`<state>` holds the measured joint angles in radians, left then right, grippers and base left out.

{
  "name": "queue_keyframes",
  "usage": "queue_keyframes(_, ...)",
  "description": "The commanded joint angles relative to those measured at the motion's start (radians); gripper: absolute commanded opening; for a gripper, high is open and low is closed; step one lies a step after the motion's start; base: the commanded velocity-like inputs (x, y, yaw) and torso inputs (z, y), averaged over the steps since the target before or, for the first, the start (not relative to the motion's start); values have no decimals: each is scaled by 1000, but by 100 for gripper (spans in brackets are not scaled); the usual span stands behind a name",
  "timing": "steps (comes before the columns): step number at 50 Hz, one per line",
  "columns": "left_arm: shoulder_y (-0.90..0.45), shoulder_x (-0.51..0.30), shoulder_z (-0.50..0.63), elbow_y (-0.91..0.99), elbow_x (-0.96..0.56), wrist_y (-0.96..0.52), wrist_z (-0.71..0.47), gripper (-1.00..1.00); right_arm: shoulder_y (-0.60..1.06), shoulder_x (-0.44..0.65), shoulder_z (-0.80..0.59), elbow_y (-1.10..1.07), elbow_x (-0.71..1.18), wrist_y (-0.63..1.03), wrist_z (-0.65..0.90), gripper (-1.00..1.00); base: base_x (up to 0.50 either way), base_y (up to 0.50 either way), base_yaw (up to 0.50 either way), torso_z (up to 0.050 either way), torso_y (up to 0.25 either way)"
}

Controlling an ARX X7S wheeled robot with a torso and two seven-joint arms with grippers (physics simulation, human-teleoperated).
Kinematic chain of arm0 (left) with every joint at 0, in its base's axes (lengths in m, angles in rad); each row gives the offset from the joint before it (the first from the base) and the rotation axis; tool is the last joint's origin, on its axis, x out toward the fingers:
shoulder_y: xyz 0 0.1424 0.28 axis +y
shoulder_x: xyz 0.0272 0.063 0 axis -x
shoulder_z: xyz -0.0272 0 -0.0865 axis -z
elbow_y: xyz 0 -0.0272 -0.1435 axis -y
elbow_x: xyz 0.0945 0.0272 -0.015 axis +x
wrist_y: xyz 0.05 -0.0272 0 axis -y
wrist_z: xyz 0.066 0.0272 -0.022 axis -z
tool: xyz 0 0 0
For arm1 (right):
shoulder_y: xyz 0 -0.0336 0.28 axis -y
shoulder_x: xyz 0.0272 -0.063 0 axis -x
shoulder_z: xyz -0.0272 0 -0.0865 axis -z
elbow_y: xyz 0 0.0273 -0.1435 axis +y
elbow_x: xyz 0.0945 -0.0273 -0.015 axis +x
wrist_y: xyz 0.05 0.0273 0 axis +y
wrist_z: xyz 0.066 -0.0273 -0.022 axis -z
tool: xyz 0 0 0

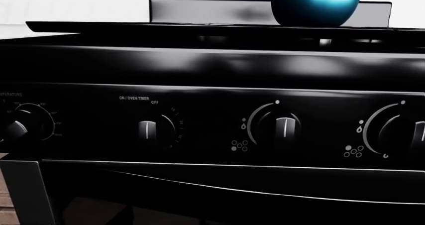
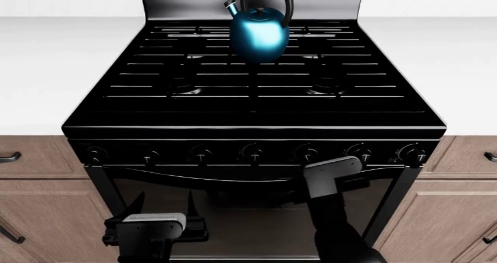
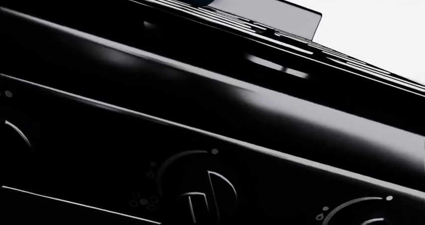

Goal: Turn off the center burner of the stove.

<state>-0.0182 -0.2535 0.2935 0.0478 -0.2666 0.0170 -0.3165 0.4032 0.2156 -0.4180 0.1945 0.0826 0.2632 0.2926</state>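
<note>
- The stove [image 2: 256,109], glossy black, fills the middle of the head view, its raised back panel [image 2: 252,1] at 12 o'clock against a pale wall.
- White countertop [image 2: 46,71] runs out at 9 and 3 o'clock; wood-grain cabinets [image 2: 43,176] sit beneath it on both sides.
- A blue kettle [image 2: 259,35] stands on the grate bars toward 12 o'clock; the center burner lies under the bars at the cooktop's middle, too dark to make out.
- Seven knobs [image 2: 252,153] line the front panel above the dark oven door.
- The right gripper [image 2: 332,169] is just below the knob row at 5 o'clock; the left gripper [image 2: 155,223] hangs at 7 o'clock before the oven door. Whether either claw is clenched or released, I cannot tell.
</note>
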Motion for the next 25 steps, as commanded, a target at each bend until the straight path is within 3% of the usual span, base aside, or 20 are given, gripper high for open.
queue_keyframes(1,4,-6,3,4,-4,2,-4,100,-6,7,68,-2,-27,-50,49,-100,0,0,-4,0,0)
queue_keyframes(25,1,-11,12,1,-8,5,-13,100,-28,-5,124,-5,64,-101,45,-100,-4,-2,-5,1,3)
